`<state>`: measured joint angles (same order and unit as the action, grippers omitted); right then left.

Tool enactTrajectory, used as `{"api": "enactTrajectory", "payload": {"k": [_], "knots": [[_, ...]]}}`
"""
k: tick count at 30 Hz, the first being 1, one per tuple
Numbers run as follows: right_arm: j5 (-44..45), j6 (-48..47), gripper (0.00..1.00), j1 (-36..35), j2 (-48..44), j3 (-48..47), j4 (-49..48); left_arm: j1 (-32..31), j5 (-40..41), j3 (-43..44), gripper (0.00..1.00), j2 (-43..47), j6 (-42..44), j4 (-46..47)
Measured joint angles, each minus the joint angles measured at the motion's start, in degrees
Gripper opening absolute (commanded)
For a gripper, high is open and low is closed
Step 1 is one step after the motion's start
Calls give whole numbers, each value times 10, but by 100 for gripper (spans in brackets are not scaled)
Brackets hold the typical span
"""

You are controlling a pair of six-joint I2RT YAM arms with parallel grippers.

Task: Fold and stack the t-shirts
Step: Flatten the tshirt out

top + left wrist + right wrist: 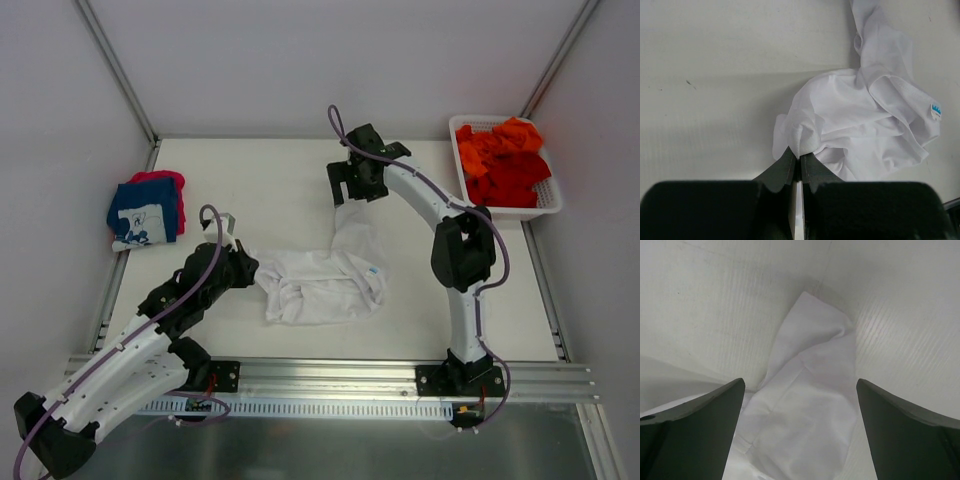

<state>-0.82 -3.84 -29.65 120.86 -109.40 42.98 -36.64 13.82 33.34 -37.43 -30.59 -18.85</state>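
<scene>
While on tee point(865, 130) edge — left tool point(799, 155)

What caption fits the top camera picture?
Left hand pinches the crumpled white t-shirt; right hand hovers open over its far end.

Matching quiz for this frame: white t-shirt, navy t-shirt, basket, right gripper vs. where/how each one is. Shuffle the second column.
1. white t-shirt
2. navy t-shirt
3. basket
4. right gripper

A. far right corner of the table
B. open, over a strip of white cloth
C. crumpled mid-table, pinched by the left gripper
D. folded at the left edge, on a pink-red t-shirt

Pairs: 1-C, 2-D, 3-A, 4-B
</scene>
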Motion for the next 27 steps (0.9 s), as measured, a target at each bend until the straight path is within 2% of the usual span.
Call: {"api": "enactTrajectory", "payload": {"k": [24, 26, 27], "knots": [[2, -11, 99, 9, 114, -13, 17, 0, -3, 3, 0, 42, 0, -15], [0, -11, 83, 9, 119, -24, 23, 0, -3, 3, 0, 49, 0, -19], [0, -13, 70, 9, 123, -28, 24, 0, -3, 3, 0, 51, 0, -21]]}}
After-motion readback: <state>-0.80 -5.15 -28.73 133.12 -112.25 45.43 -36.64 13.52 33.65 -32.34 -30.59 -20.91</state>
